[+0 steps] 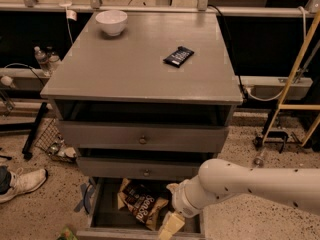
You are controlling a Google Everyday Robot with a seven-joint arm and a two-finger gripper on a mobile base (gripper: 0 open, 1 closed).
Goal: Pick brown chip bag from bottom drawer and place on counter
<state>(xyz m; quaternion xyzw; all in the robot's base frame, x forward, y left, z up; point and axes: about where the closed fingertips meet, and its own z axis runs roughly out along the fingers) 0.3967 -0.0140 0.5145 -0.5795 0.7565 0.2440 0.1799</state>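
The brown chip bag [140, 204] lies crinkled in the open bottom drawer [100, 211], left of centre, with white script lettering up. The grey counter [135, 64] tops the three-drawer cabinet. My white arm comes in from the right, low across the drawer front. The gripper [169, 226] hangs at the bottom edge of the camera view, just right of and below the bag, over the drawer's right part. Both cream fingers show; one points down to the frame edge.
On the counter stand a white bowl [111, 22] at the back left and a small flat black wrapper [178, 56] right of centre. A shoe [20, 184] and wire basket [52, 141] lie on the floor left. A yellow ladder [295, 84] stands right.
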